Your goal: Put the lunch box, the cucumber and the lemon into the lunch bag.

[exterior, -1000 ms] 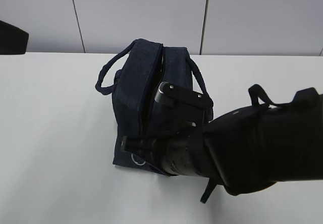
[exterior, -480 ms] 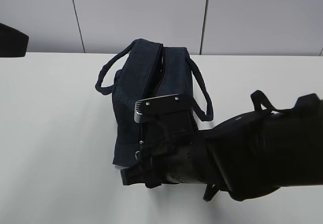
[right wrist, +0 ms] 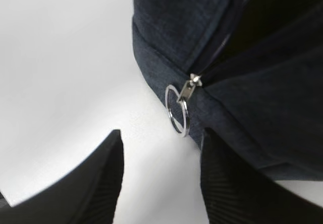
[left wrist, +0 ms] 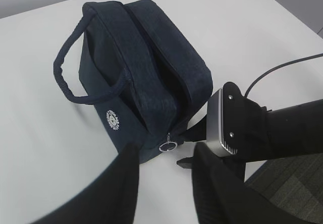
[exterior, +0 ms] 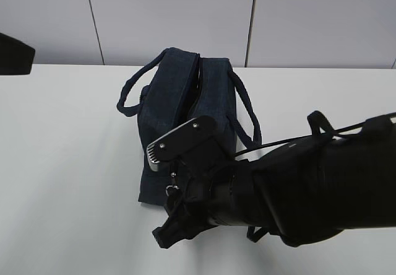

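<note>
The dark navy lunch bag [exterior: 185,101] stands on the white table, both loop handles up. Its metal ring pull [right wrist: 177,108] hangs at the near end, and the zipper seam gapes dark above the slider. My right gripper [right wrist: 161,143] is open and empty just in front of the ring pull, touching nothing; in the exterior view it [exterior: 166,230] sits low at the bag's near end. My left gripper [left wrist: 165,156] is open and empty, held high, well to the left of the bag. The lunch box, cucumber and lemon are out of view.
My right arm [exterior: 309,188] fills the lower right of the exterior view, its silver wrist camera [exterior: 180,139] against the bag's near end. A dark object [exterior: 13,53] sits at the far left edge. White table [exterior: 68,163] lies left of the bag.
My right wrist has turned a good deal, staying at the bag's near end. The gripper still sits low by the ring pull. The bag has not moved.
</note>
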You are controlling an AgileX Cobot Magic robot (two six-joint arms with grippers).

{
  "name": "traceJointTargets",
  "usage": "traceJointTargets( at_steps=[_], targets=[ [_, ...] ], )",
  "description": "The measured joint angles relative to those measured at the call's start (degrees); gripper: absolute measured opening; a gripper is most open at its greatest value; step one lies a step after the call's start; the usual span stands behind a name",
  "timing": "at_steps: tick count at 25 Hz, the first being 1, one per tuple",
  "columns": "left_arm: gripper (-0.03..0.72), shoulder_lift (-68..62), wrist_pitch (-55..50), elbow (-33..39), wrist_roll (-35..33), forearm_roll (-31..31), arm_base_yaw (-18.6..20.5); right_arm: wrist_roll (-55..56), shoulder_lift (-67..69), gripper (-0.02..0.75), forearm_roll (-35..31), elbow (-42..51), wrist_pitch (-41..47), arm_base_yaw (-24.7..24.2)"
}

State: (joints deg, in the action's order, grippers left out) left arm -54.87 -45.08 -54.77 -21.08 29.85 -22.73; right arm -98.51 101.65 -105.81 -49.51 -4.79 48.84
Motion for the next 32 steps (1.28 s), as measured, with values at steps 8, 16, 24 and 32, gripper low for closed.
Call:
traceJointTargets(
  at_steps=[8,16,24,32],
  targets=[
    [0.239,0.00,-0.39,0.00,-0.03,0.00,0.00,-7.33,0.00,0.370,0.10,0.00,1.30,0.00],
    [0.239,0.00,-0.91,0.00,-0.03,0.00,0.00,-8.91,3.07,0.369,0.22,-0.51,5.46,0.00],
    [0.239,0.00,-1.04,0.00,-0.12,0.00,0.00,-4.60,2.92,0.369,0.22,-0.96,4.07,0.00],
    [0.239,0.00,-1.08,0.00,-0.28,0.00,0.00,1.47,-10.34,0.369,0.33,9.58,6.40,-1.28]
  ],
)
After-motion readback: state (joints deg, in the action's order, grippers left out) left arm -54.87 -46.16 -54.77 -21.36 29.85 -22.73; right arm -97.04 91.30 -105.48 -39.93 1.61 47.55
